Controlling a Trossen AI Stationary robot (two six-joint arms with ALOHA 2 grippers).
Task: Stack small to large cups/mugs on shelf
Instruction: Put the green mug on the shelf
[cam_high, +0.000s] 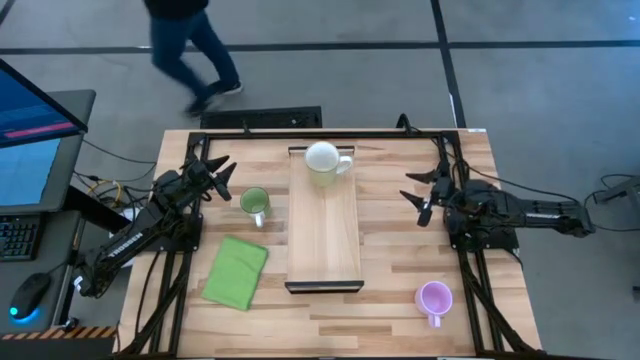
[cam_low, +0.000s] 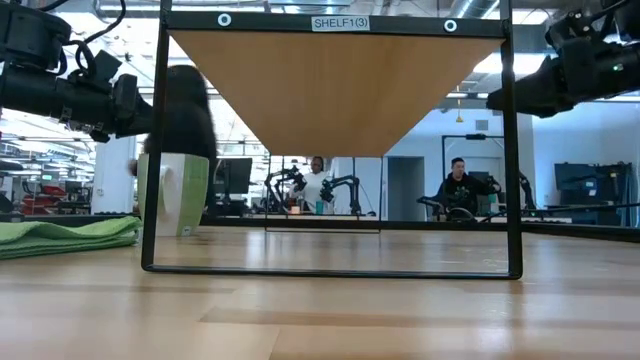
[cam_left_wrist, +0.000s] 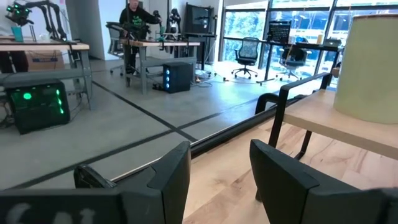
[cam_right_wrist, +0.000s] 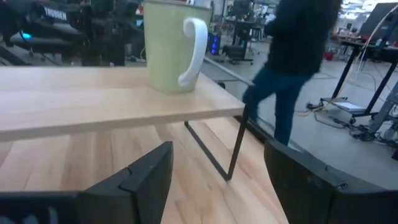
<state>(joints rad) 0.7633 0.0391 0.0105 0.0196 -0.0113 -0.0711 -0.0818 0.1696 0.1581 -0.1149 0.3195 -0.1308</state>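
A long light-wood shelf (cam_high: 323, 225) with dark end frames stands mid-table. A pale green mug with a white inside and white handle (cam_high: 325, 160) stands upright on its far end, also seen in the right wrist view (cam_right_wrist: 168, 50). Left of the shelf, a green mug (cam_high: 255, 204) stands on the tabletop. A light purple mug (cam_high: 434, 299) stands near the front right. My left gripper (cam_high: 222, 172) hovers open at the far left, beside the green mug. My right gripper (cam_high: 415, 190) hovers open right of the shelf. Neither has anything between its fingers.
A folded green cloth (cam_high: 236, 271) lies flat on the table, left of the shelf's near end. A person (cam_high: 190, 50) walks on the floor beyond the table's far edge. A monitor and keyboard (cam_high: 25, 150) stand off the table's left side.
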